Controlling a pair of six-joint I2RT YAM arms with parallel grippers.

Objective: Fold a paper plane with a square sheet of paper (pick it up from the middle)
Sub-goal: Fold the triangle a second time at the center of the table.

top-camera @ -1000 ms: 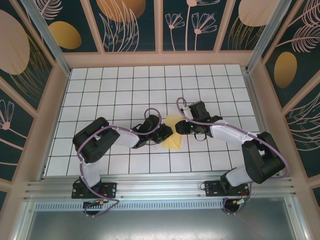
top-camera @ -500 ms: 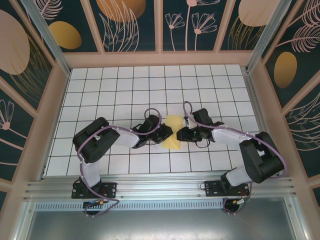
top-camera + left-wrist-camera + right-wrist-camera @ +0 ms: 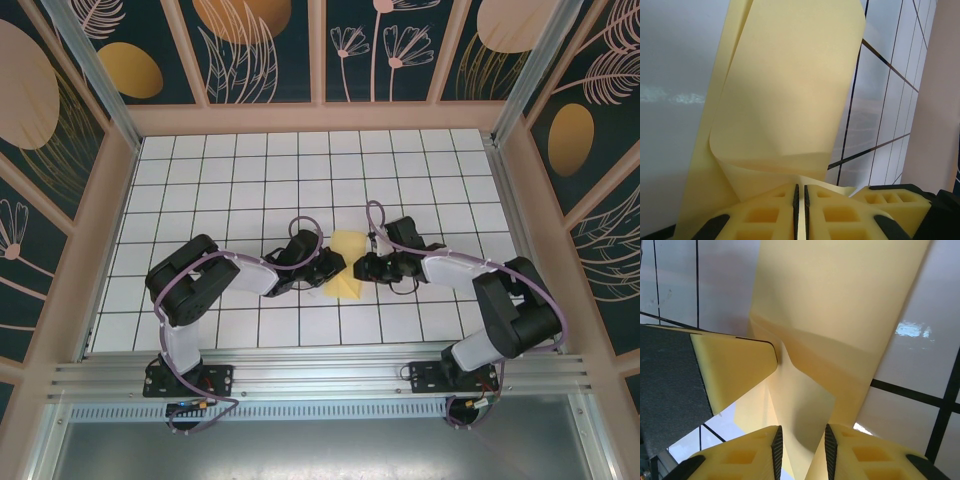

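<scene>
Left wrist view: L pincer [image 3: 800, 192] pressed together, pinching the near edge of the square sheet of paper [image 3: 790, 90], which curls up and away from it. R wrist view: R pincer [image 3: 801, 440] slightly spread, straddling a raised fold (no firm nip visible). Top view: the sheet is partly folded, mid-surface [image 3: 250, 180], directly between the pincers, L arm on its left, R on its right, equally near. Long axis runs near-to-far; no pointed end discernible.
</scene>
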